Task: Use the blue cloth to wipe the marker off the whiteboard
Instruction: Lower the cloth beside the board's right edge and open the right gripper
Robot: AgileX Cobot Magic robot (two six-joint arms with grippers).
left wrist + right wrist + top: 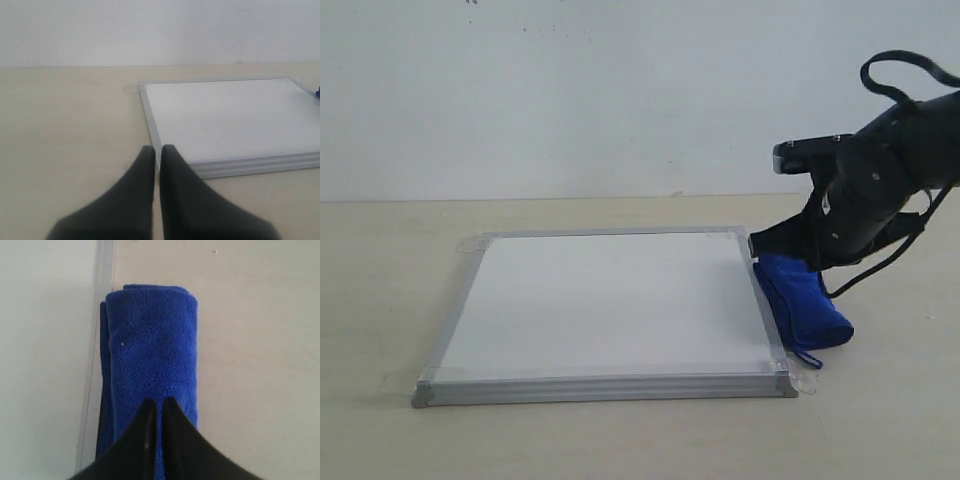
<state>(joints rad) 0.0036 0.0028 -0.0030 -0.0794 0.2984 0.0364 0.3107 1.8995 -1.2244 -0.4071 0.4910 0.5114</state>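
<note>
The whiteboard [610, 300] lies flat on the table, silver-framed, and its white face shows no red marker line in any view. The blue cloth [805, 305] lies folded along the board's right edge, off the frame. My right gripper [760, 248] is above the cloth's far end; in the right wrist view its fingers [158, 402] are nearly shut above the blue cloth [150, 345], with blue showing in the thin slit between them. My left gripper [158, 150] is shut and empty, hovering near the whiteboard [230, 120] at its front left corner. It is outside the exterior view.
The beige table [380, 300] stretches around the board, with a pale wall behind. Clear tape tabs [395, 383] hold the board's corners. The right arm's black cables [890, 75] loop above the cloth.
</note>
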